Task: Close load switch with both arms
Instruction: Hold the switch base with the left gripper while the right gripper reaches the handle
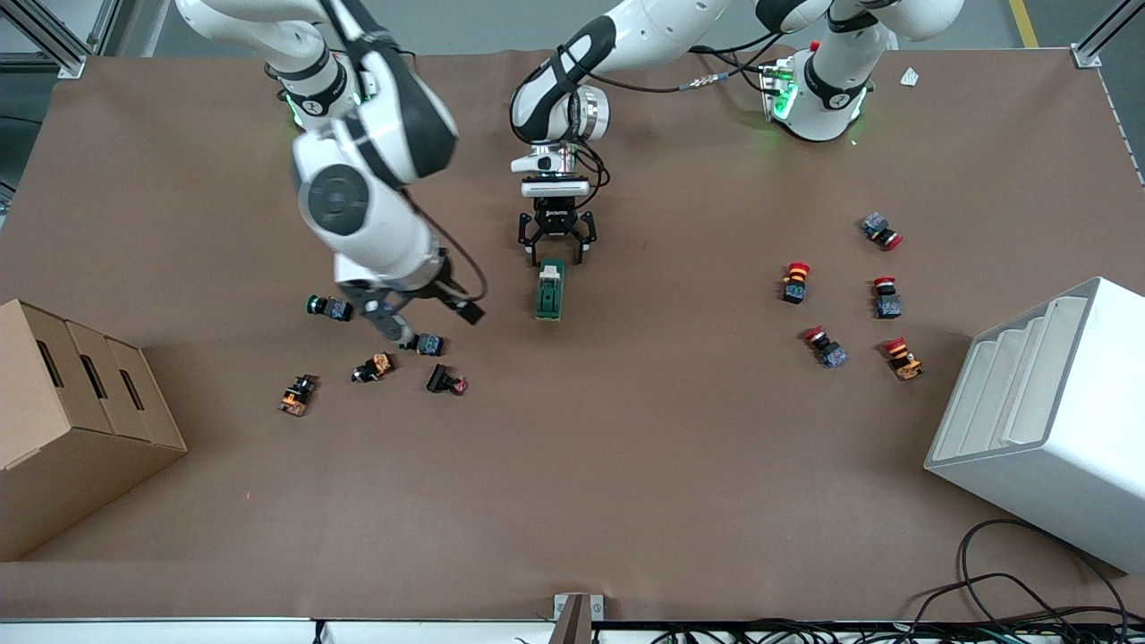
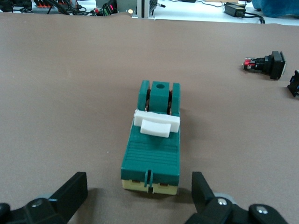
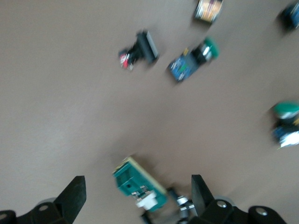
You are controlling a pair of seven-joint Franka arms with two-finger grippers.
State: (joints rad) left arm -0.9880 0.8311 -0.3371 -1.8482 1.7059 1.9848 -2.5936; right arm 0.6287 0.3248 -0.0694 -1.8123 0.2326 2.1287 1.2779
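Front view: right gripper (image 1: 391,326), jaws spread and empty, hangs over the pushbuttons (image 1: 374,367); mid-counter (image 1: 626,465) lies the load switch (image 1: 550,289), with left gripper (image 1: 556,251) jaws released, straddling its end farther from the camera.

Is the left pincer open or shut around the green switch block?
Open: the left pincer has fingers spread wide, touching nothing, at the dark green switch block's end.

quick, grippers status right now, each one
left gripper: open, empty, at the load switch, fingers not touching it.
right gripper: open, empty, over the pushbuttons toward the right arm's end.
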